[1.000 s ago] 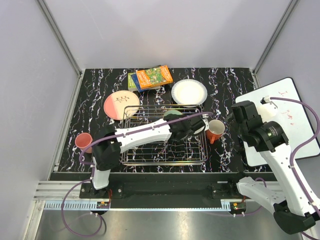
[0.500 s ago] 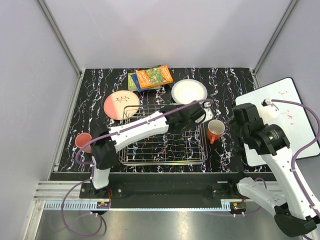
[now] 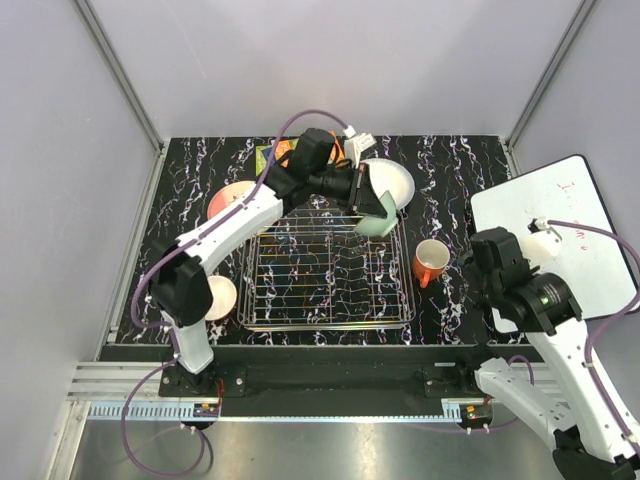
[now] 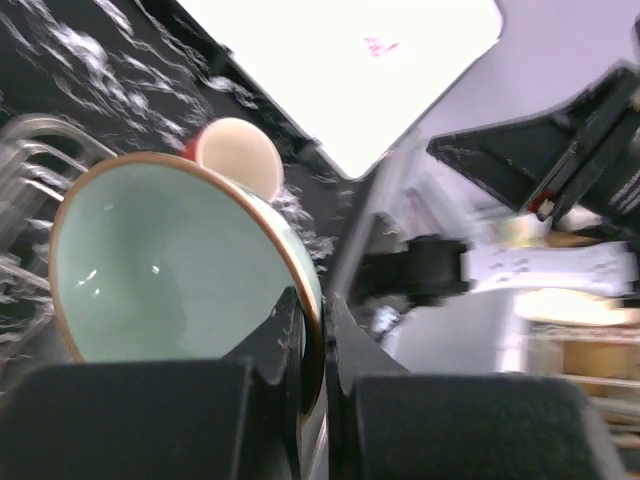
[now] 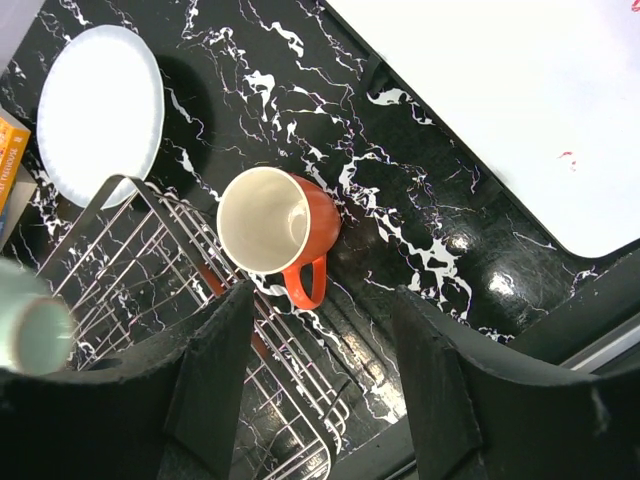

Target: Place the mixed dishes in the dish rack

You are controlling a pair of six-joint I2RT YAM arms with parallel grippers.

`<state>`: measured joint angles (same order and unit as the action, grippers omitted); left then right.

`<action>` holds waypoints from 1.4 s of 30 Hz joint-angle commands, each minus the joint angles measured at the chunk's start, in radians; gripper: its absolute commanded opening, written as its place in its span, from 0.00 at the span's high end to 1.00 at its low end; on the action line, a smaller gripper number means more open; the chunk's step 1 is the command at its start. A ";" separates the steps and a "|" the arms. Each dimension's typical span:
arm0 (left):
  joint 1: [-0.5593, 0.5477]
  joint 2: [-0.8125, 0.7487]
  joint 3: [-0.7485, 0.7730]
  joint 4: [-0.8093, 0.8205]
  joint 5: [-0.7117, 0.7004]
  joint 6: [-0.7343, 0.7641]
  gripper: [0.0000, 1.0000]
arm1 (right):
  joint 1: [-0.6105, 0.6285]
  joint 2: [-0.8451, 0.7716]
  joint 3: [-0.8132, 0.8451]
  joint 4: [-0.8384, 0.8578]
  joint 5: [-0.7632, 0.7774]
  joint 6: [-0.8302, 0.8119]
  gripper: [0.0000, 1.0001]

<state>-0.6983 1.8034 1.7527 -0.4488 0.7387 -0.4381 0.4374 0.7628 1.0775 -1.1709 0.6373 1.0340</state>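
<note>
A black tabletop veined with white marbling (image 3: 450, 165) carries a stack of colourful paperback books (image 3: 268, 157) at its far edge, only partly visible. A flat white board with rounded corners (image 3: 555, 235) and small pink marks lies just beside the tabletop's right edge.

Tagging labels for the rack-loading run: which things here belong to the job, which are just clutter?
Job: dish rack, pale green bowl in the left gripper, white plate, pink-and-cream plate, orange-red mug.
Lying about: colourful books, white board.
</note>
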 commanded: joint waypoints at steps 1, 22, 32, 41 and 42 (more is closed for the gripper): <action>0.037 0.043 -0.098 0.651 0.291 -0.576 1.00 | -0.006 -0.039 -0.021 0.034 0.019 0.023 0.37; 0.049 0.086 -0.390 0.657 -0.121 -0.677 1.00 | -0.006 0.020 -0.010 0.051 -0.033 0.031 0.39; -0.023 0.122 -0.340 0.789 -0.096 -0.839 1.00 | -0.006 -0.002 -0.050 0.065 -0.097 0.046 0.40; -0.053 0.082 -0.446 0.924 -0.098 -0.950 1.00 | -0.006 0.007 -0.041 0.050 -0.099 0.032 0.41; -0.052 0.077 -0.458 0.923 -0.099 -0.952 1.00 | -0.005 0.007 -0.044 0.051 -0.099 0.032 0.41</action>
<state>-0.7586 1.9476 1.3338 0.3336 0.6250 -1.3270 0.4366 0.7662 1.0290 -1.1316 0.5327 1.0557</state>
